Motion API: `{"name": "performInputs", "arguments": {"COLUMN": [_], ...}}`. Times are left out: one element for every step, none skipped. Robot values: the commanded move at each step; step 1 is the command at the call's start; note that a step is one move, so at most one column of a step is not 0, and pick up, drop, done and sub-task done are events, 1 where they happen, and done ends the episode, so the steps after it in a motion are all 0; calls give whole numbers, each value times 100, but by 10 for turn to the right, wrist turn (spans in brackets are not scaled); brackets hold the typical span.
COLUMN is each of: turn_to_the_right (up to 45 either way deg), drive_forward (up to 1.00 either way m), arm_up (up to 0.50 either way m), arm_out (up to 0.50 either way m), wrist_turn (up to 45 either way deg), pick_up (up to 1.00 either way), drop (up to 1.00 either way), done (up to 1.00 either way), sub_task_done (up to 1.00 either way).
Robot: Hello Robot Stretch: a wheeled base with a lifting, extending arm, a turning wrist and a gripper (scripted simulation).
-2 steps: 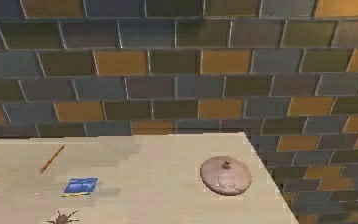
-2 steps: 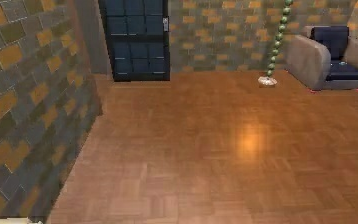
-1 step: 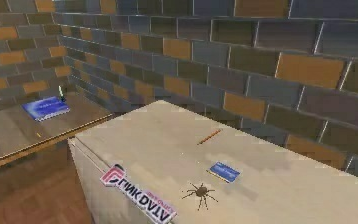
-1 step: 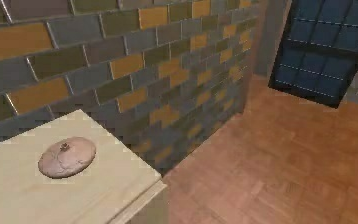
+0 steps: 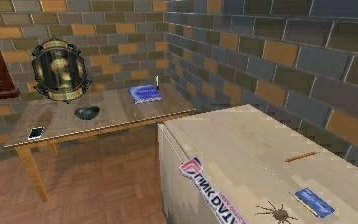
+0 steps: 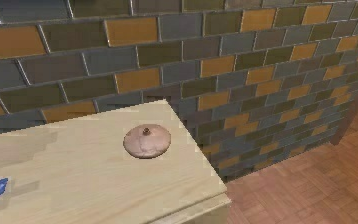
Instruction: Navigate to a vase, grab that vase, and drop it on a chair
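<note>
A squat, round, pinkish-brown vessel [image 6: 147, 141] with a small knob on top rests on a pale wooden top [image 6: 67, 175] in the arm side view, near that top's far right corner. It may be the vase, though its shape is flat and lid-like. In the forward view a large round dark object with gold bands [image 5: 59, 68] stands at the back left of a wooden table [image 5: 112, 122].
The table also holds a dark bowl [image 5: 86, 112], a phone [image 5: 35, 131], a blue book [image 5: 145, 95] and a thin white stick [image 5: 157, 82]. A pale cabinet [image 5: 237, 150] in front carries a pencil [image 5: 301, 157], blue card [image 5: 315, 201] and spider figure [image 5: 277, 211]. Brick walls [image 6: 187, 60] stand behind; wooden floor [image 6: 307, 190] lies under the table.
</note>
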Motion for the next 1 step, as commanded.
{"name": "performInputs", "arguments": {"turn_to_the_right": [0], "drive_forward": [0], "arm_up": [50], "arm_out": [0], "wrist_turn": [0], "pick_up": [0], "drop": [0], "done": [0], "sub_task_done": [0]}}
